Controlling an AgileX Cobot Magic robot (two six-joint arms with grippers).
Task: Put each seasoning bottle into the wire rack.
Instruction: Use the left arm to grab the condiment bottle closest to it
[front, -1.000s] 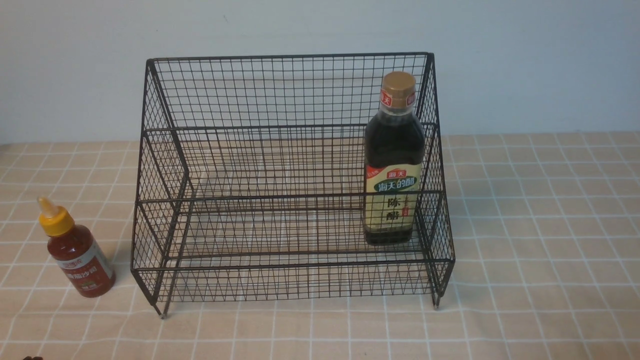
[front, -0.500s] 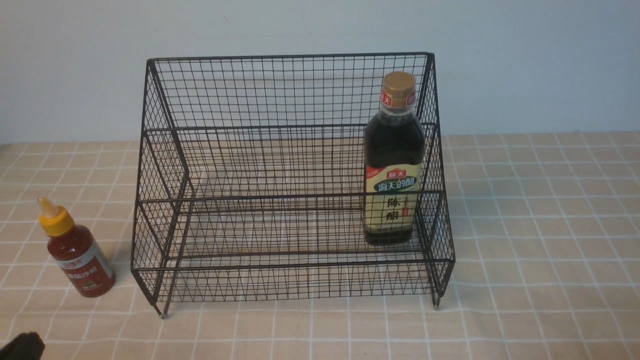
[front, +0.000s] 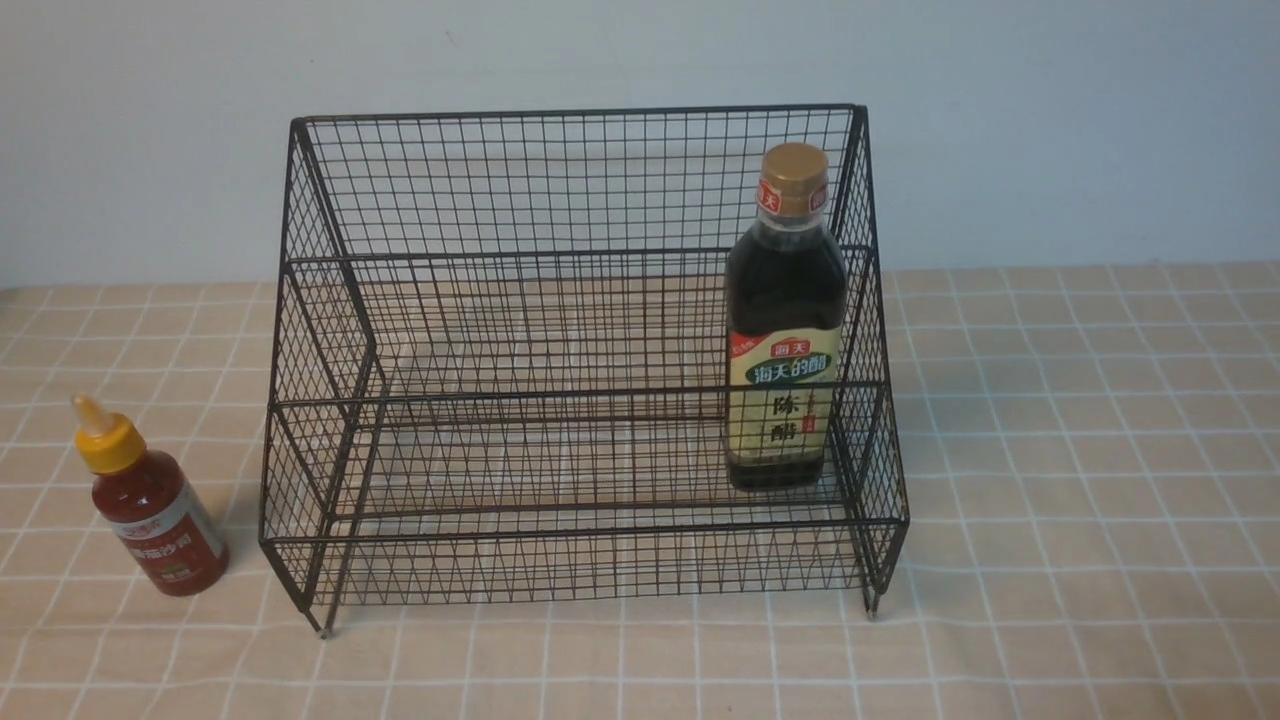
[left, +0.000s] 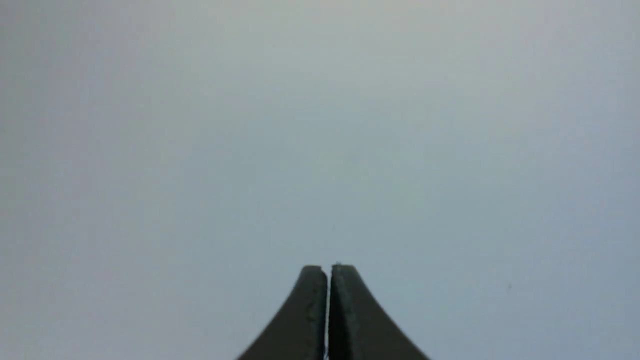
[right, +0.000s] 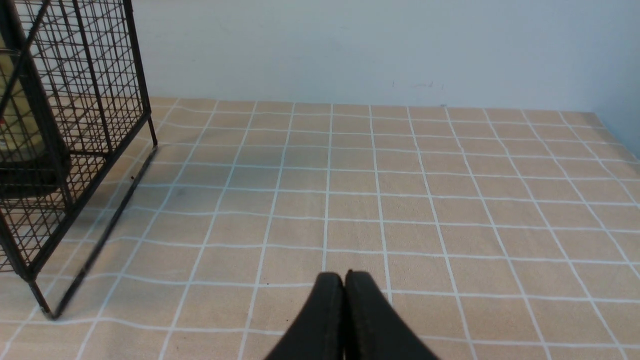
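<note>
One change shows against half a second ago: the dark shape in the front view's lower left corner is gone. Both bottles and the rack sit almost exactly where they were.

The red bottle (front: 158, 515) stands on its base on the checked cloth (front: 1080, 450), outside the rack (front: 580, 112) and just beside its left end without touching it. Its long axis is near upright, with the yellow nozzle pointing up and leaning a little to the left in the front view. The vinegar bottle (front: 785, 330) is inside the rack at its right end, close to the right side mesh. It stands upright with its long axis vertical, the gold cap up and the label facing the robot. Which tier carries it I cannot tell through the wires.

The left gripper (left: 328, 270) has its fingers pressed together with nothing between them. Ahead of them lies only a plain pale surface, so neither bottle can be placed from those fingers. The right gripper (right: 344, 276) is also clenched, finger against finger, and empty, low over bare cloth. The rack's right end, with the vinegar bottle behind its mesh, stands ahead of those fingers and off to their left, well apart from them. The pale wall (front: 1000, 120) lies beyond
</note>
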